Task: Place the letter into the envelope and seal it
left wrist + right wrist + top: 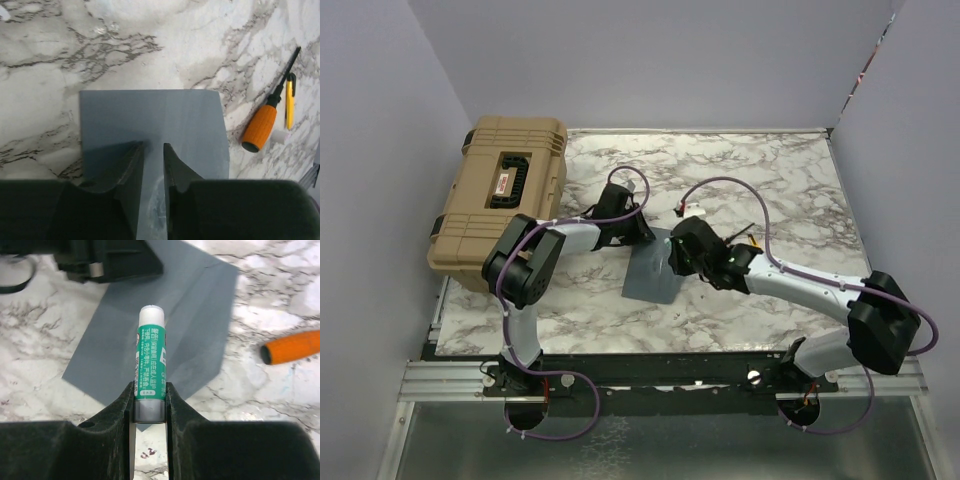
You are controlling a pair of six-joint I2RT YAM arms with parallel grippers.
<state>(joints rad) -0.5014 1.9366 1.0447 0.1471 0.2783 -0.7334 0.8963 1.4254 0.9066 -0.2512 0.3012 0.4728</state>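
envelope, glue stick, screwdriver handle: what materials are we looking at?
Envelope: probably paper, matte grey-blue; lies flat with crisp edges.
Glue stick: likely a plastic tube, slightly glossy, with a printed green label.
Screwdriver handle: ridged and orange; plastic or rubber, can't tell which.

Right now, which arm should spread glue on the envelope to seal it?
Right. The right gripper clamps the glue stick, tip pointing out over the envelope. The left gripper carries nothing; its jaws stand slightly apart, low over the envelope.
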